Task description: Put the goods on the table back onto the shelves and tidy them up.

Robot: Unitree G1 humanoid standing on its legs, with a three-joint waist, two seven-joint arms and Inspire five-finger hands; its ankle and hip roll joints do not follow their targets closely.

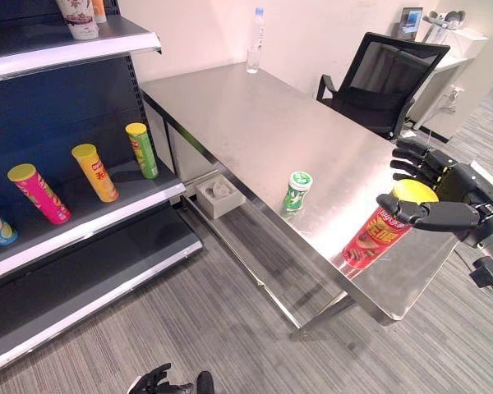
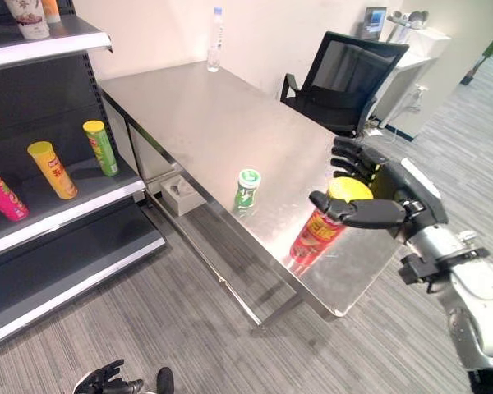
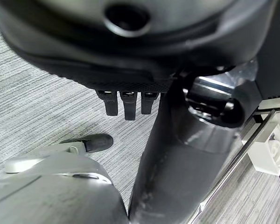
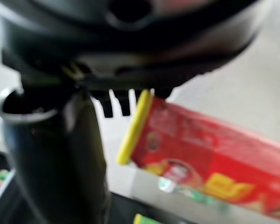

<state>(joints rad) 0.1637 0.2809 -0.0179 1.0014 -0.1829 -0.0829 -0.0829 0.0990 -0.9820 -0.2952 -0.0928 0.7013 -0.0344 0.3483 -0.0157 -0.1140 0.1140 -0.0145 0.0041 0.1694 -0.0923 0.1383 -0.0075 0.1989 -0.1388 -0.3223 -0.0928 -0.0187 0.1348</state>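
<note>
I log a steel counter (image 1: 255,123) beside dark shelves (image 1: 107,213), whose middle shelf carries a pink (image 1: 38,194), a yellow (image 1: 94,172) and a green chip can (image 1: 141,150), all upright. My right hand (image 1: 444,197) sits at the top of the red chip can (image 1: 378,234) with a yellow lid, standing near the counter's front edge, fingers (image 1: 411,160) spread and thumb extended, not closed on it. A short green can (image 1: 296,193) stands mid-counter; my left hand (image 1: 160,382) hangs low by the floor, fingers open, empty.

- Bright, even indoor light; the steel surface (image 1: 255,123) shows soft glare and reflections.
- Right wrist view blurs the red can (image 4: 205,154).
- Straight lines bow near head-view edges.
</note>
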